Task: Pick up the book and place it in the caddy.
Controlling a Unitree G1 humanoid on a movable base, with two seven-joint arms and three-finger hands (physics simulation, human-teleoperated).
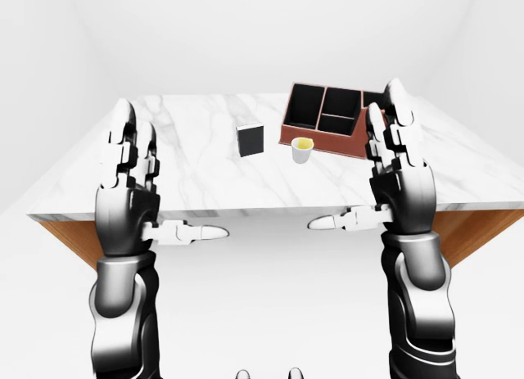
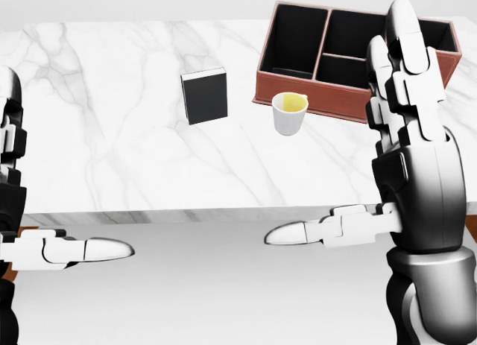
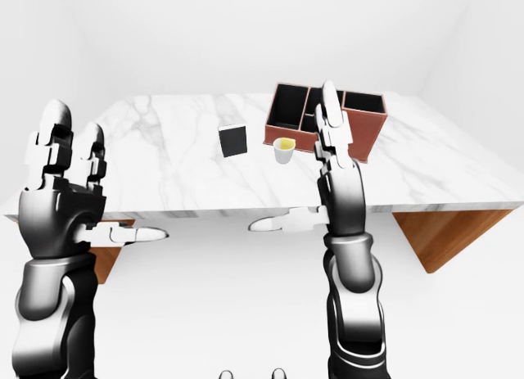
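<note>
A black book (image 2: 204,96) stands upright on the white marble table (image 2: 112,77), left of the middle in the head view. To its right stands the brown caddy (image 2: 328,103), with several black compartments that look empty. My left hand (image 1: 155,187) is raised below the table's near edge, open, fingers up and thumb pointing right. My right hand (image 1: 360,166) is raised the same way, open, with its thumb pointing left. In the head view its fingers (image 2: 406,69) cover part of the caddy's right end. Neither hand touches the book.
A small white cup (image 2: 289,112) holding something yellow stands just below the caddy's near wall, right of the book. The table's brown wooden underside (image 1: 471,232) shows at the lower right. The walls and floor are plain white.
</note>
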